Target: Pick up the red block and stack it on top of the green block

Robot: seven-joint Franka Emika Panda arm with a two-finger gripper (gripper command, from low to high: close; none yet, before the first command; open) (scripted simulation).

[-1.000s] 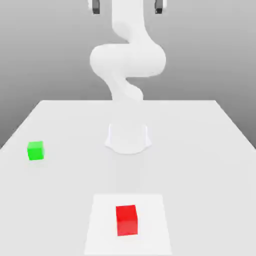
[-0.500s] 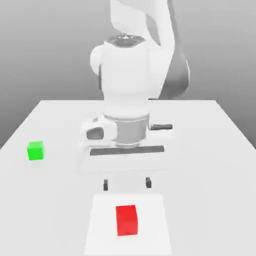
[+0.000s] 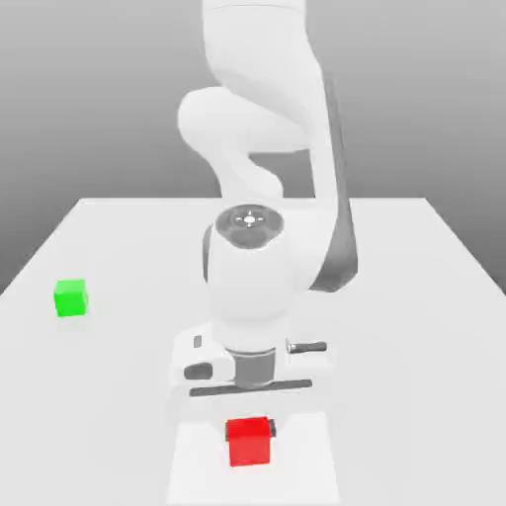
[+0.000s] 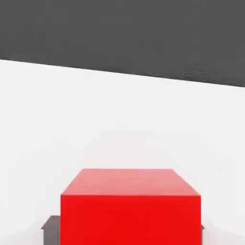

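The red block is pinched by the gripper above the white square; the green block is placed near the tabletop's edge at the exterior view's left.

White arm — rounded casings, dark grey trim.

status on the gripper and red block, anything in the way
Gripper shut on red block. Block on white square. Green block off to the side, not in the way.

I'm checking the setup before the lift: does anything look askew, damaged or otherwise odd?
Nothing stands out. The red cube sits level on the white square between the pincer's fingers, and the green cube rests flat, apart.
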